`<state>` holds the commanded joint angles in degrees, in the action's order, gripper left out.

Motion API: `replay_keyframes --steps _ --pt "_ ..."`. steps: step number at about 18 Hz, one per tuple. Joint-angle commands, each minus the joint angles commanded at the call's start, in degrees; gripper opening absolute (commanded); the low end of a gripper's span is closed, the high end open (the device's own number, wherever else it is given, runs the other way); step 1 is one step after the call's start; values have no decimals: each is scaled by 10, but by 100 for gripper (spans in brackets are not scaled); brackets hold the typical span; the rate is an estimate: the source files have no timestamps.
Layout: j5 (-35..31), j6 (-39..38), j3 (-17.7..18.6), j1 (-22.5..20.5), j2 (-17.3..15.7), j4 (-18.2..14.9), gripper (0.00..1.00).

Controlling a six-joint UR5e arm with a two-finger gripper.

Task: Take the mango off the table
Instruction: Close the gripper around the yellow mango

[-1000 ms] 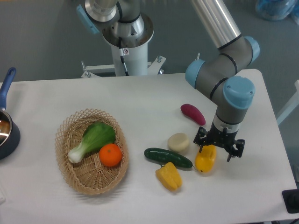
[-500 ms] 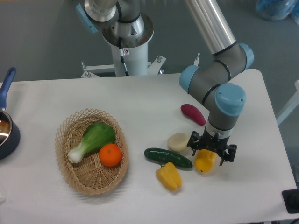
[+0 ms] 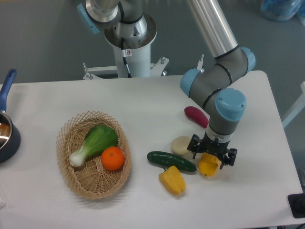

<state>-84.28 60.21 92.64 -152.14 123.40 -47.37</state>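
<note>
Gripper is sitting directly over the mango, covering its upper end; jaw spacing cannot be told from here. Mango is lying on the white table, just right of the cucumber, near the pale round potato.

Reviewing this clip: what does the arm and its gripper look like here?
The arm has silver metallic tube links, grey joint housings and light blue round caps. The gripper at its end is small, black and angular, with prongs splayed to each side. A black cable runs down the white base pedestal.
</note>
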Motion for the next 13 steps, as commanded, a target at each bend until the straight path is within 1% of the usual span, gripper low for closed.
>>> replay_keyframes --steps 5,6,10,11,13 --pt "-4 0 1 1 1 0 100" --pt "-4 1 1 1 1 0 97" --pt "-4 0 1 1 0 0 65" --pt "-4 1 0 1 0 0 63" --pt "-4 1 0 1 -1 0 54"
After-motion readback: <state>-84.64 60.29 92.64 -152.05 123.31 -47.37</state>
